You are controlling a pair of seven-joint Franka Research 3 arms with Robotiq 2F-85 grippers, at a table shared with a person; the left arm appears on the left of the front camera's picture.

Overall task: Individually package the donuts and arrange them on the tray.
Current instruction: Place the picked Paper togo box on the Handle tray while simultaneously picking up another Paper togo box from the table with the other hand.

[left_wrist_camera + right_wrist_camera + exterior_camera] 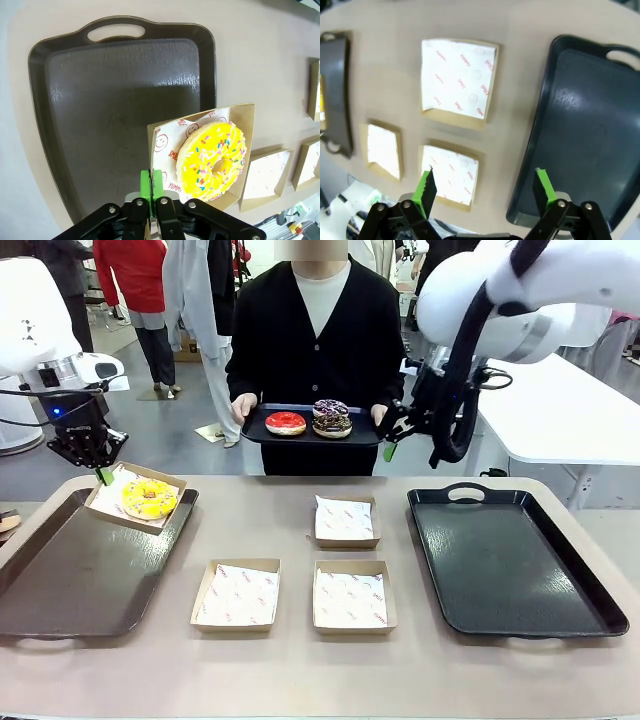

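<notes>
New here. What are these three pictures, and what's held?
Two white robot arms face a person across a table. The wide picture is from a fixed camera between the arms; the other two from wrist cameras looking along each gripper's fingers. The left gripper is shut on a paper-lined box carrying the yellow donut, at the brown tray's corner. The right gripper is open, empty. Three empty boxes and a black tray lie on the table; the person holds a small tray with three donuts.
</notes>
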